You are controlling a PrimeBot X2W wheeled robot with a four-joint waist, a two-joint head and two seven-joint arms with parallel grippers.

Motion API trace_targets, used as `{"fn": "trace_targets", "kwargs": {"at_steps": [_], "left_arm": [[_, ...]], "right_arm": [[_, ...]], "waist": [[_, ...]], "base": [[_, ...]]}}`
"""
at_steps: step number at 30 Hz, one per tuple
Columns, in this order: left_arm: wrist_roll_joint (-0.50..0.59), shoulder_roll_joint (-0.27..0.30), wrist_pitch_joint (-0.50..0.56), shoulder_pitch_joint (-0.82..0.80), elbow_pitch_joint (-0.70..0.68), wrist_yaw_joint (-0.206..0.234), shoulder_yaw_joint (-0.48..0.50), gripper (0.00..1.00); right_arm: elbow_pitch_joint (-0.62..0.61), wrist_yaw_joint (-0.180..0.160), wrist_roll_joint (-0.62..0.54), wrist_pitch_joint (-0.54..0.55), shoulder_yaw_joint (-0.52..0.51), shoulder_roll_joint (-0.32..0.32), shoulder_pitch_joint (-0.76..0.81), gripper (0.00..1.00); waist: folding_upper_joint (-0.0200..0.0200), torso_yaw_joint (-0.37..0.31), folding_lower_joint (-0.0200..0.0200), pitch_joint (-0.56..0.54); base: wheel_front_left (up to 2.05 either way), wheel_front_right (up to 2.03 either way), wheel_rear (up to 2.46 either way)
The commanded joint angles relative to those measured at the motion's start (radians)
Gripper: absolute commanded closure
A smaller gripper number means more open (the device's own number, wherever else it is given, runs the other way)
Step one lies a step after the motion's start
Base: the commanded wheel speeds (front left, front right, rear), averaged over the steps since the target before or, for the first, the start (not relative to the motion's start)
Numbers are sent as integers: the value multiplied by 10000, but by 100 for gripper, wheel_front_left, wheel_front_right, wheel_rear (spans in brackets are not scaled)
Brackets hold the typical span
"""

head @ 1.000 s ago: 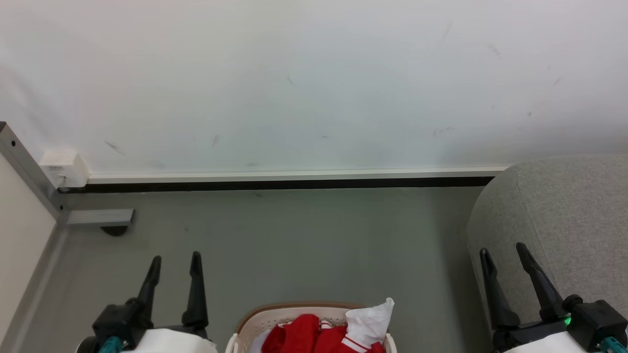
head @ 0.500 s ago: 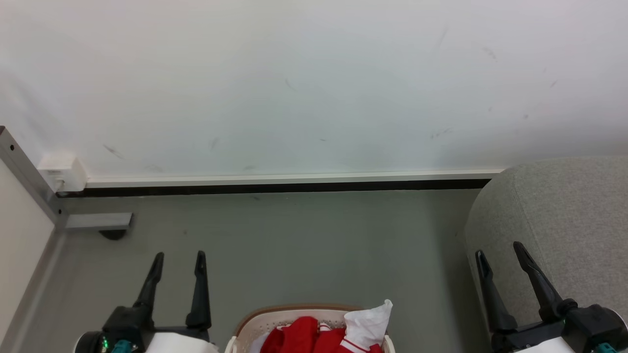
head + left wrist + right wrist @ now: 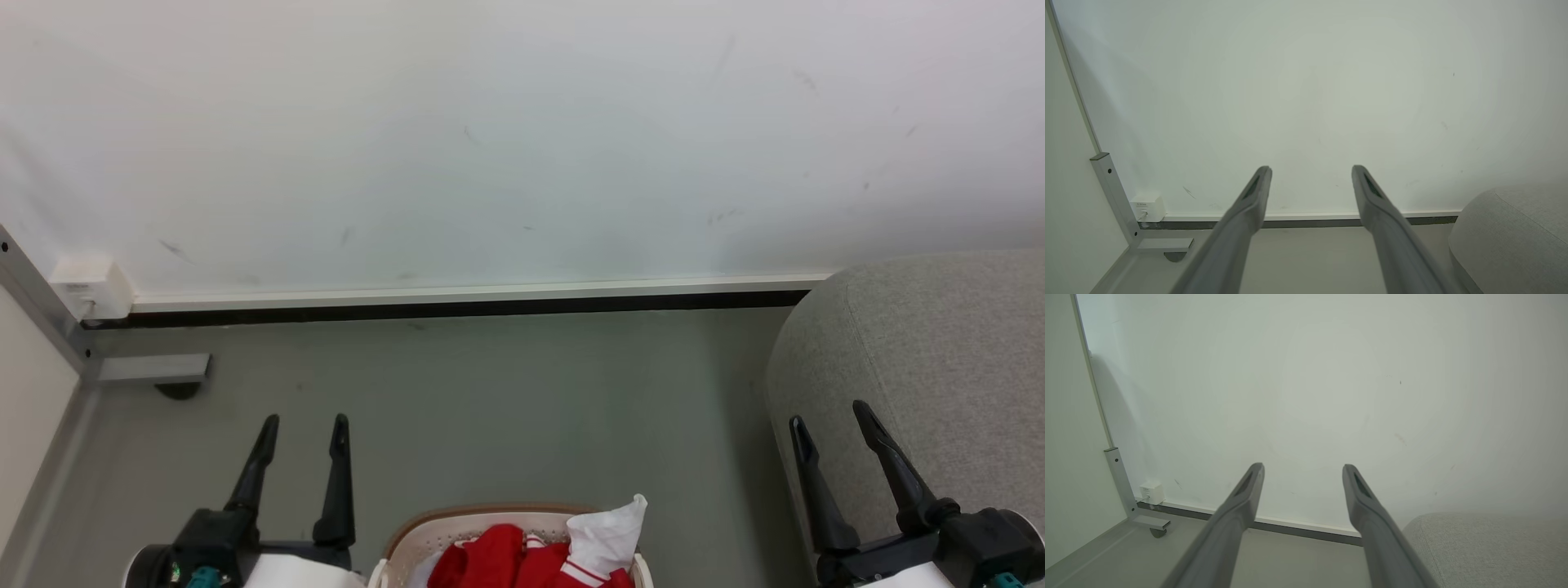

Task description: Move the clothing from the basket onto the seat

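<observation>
**Left tool** (image 3: 306, 419): two dark fingers spread apart with nothing between them, held over the floor (image 3: 522, 392).

**Right tool** (image 3: 829, 413): fingers likewise apart and empty, in front of the sofa's rounded corner.

**Clothing** (image 3: 502, 559): red garments with white striped trim and a crumpled white piece. They lie heaped in the basket, between the two tools and nearer the left one, and neither tool touches them.

**Basket** (image 3: 457, 517): cream, with a perforated wall and a brown rim, standing on the floor.

**Sofa** (image 3: 939, 343): light grey fabric, just behind the right tool.

**Wall** (image 3: 522, 147): white and scuffed, beyond both tools, with a dark skirting strip along its foot.

**White box** (image 3: 90, 286): at the wall's foot, beyond the left tool and to its left, beside a grey metal frame (image 3: 151, 369).
</observation>
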Motion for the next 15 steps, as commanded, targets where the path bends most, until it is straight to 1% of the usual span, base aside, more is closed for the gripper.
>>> {"fn": "trace_targets", "kwargs": {"at_steps": [1,7,15], "left_arm": [[-78,70,-8,71,-37,-2,17,0],[-246,69,-8,32,16,4,89,0],[-582,67,-8,-270,273,-59,150,0]], "right_arm": [[-12,-14,93,3,-15,-10,1,0],[-60,-14,143,3,-21,-58,-82,0],[-199,-14,245,5,-2,-155,-204,0]], "waist": [[0,-12,-1,-2],[0,-163,-1,45],[0,-625,-1,355]], "base": [[0,0,0],[0,0,0],[0,0,0]]}}
